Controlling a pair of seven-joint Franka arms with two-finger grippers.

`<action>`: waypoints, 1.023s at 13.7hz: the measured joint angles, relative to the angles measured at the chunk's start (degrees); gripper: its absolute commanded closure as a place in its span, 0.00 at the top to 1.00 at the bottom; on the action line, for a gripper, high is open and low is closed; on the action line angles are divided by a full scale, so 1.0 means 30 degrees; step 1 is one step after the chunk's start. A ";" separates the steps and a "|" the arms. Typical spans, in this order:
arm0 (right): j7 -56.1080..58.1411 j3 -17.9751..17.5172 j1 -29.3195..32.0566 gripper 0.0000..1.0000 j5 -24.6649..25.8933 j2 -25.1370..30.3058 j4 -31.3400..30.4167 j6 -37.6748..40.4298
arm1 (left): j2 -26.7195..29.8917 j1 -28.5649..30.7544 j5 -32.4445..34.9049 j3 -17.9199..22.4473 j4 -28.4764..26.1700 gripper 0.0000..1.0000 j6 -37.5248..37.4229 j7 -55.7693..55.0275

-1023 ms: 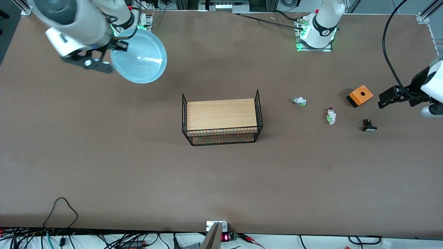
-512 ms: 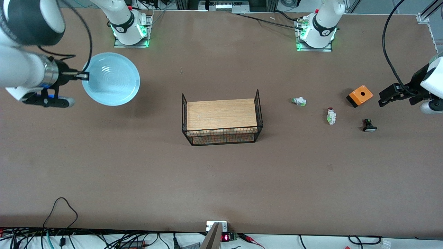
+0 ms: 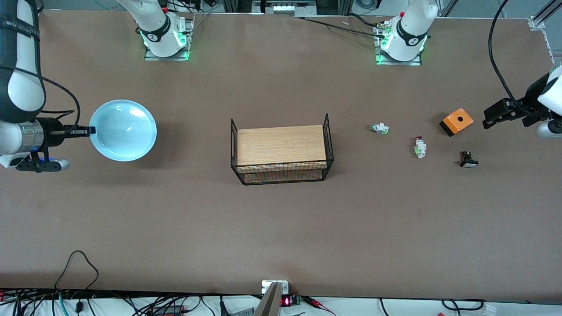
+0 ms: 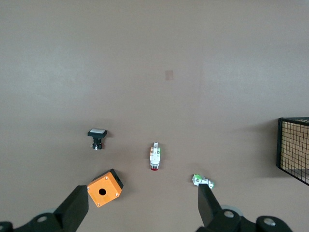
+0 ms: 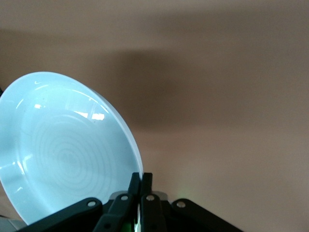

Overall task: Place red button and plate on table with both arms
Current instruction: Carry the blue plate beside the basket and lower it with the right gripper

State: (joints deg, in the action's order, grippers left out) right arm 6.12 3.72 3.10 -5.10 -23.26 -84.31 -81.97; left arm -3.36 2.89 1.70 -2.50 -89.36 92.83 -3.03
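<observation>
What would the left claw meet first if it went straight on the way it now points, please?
Probably the bare table: the open left claw looks down at it, with the orange box and red button lying between its fingers' line.

On the table (image 3: 281, 228) we've got one light-blue plate (image 3: 123, 130), one wire basket (image 3: 281, 150) and one orange box (image 3: 457, 121). Three small button parts: one red button (image 3: 420, 147), one green-capped part (image 3: 379, 128), one black button (image 3: 468, 159). Two white arms.

Wire basket (image 4: 293, 150) cut by edge
</observation>
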 measured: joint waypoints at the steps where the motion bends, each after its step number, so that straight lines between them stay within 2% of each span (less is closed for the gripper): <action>1: 0.0451 -0.0005 0.0113 0.01 -0.0004 -0.0395 -0.0004 -0.0655 | 0.0014 0.0000 -0.0012 -0.0003 0.0005 1.00 -0.0212 0.0000; 4: 0.2239 -0.0014 0.0616 0.01 -0.0115 -0.1713 -0.0038 -0.2816 | 0.0055 0.0002 -0.0262 -0.0006 0.0015 1.00 -0.0670 0.0000; 7: 0.4768 -0.0001 0.1883 0.01 -0.1606 -0.3459 -0.0096 -0.4999 | 0.0063 0.0002 -0.0309 -0.0006 0.0018 1.00 -0.0785 0.0000; 9: 0.6312 -0.0002 0.2582 0.01 -0.1999 -0.4554 -0.0096 -0.6448 | 0.0064 0.0003 -0.0316 0.0000 0.0024 1.00 -0.0794 0.0000; 14: 0.7536 -0.0056 0.2759 0.01 -0.2425 -0.6322 -0.0090 -0.9235 | 0.0086 0.0076 -0.0990 0.0027 0.0157 1.00 -0.0791 0.0066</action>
State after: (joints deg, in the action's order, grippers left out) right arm 28.73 3.55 11.37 -12.37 -42.23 -84.58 -109.67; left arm -3.10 3.12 -1.27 -2.42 -88.89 90.46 -2.83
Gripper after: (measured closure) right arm 0.974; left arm 0.000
